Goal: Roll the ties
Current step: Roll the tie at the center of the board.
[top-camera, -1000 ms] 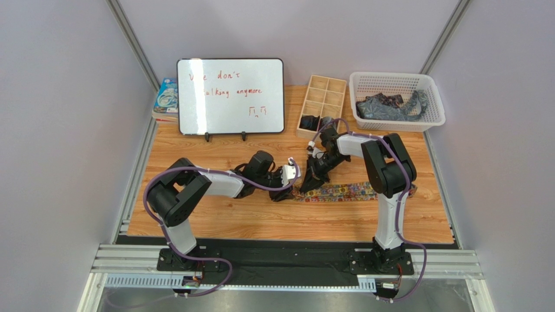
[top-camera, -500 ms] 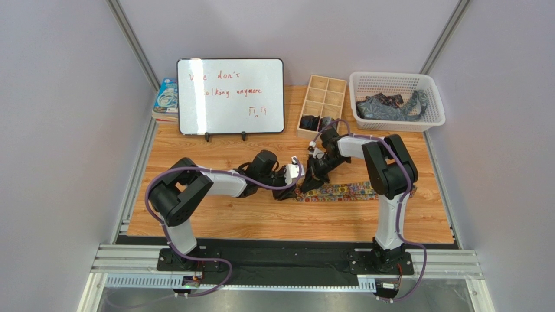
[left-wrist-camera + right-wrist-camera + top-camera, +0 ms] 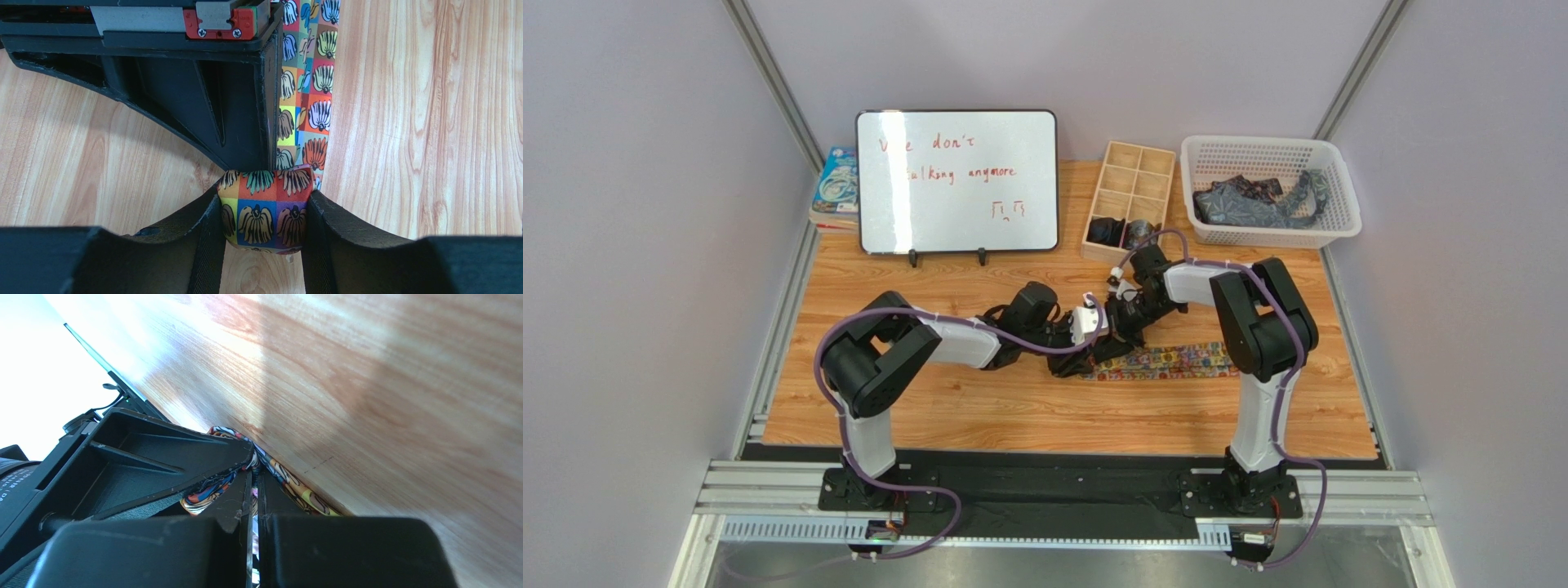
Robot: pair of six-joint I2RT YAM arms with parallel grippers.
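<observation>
The multicoloured floral tie (image 3: 1173,360) lies flat on the wooden table, running right from both grippers. Its near end is rolled into a small bundle (image 3: 264,214). My left gripper (image 3: 264,211) holds that roll, one finger (image 3: 205,239) on each side. In the top view the left gripper (image 3: 1102,333) meets the right gripper (image 3: 1124,321) at the tie's left end. My right gripper (image 3: 253,478) has its fingers pressed almost together with tie fabric (image 3: 288,484) pinched between them. The right gripper's black body (image 3: 202,92) sits just beyond the roll.
A whiteboard (image 3: 957,181) stands at the back left with a blue book (image 3: 836,184) beside it. A wooden compartment box (image 3: 1133,184) holds dark rolled ties (image 3: 1107,229). A white basket (image 3: 1271,159) at the back right holds loose dark ties (image 3: 1257,200).
The left arm has reached further right, carrying the roll along the tie toward the right gripper. The flat stretch of tie is shorter. The right gripper has stayed in place.
</observation>
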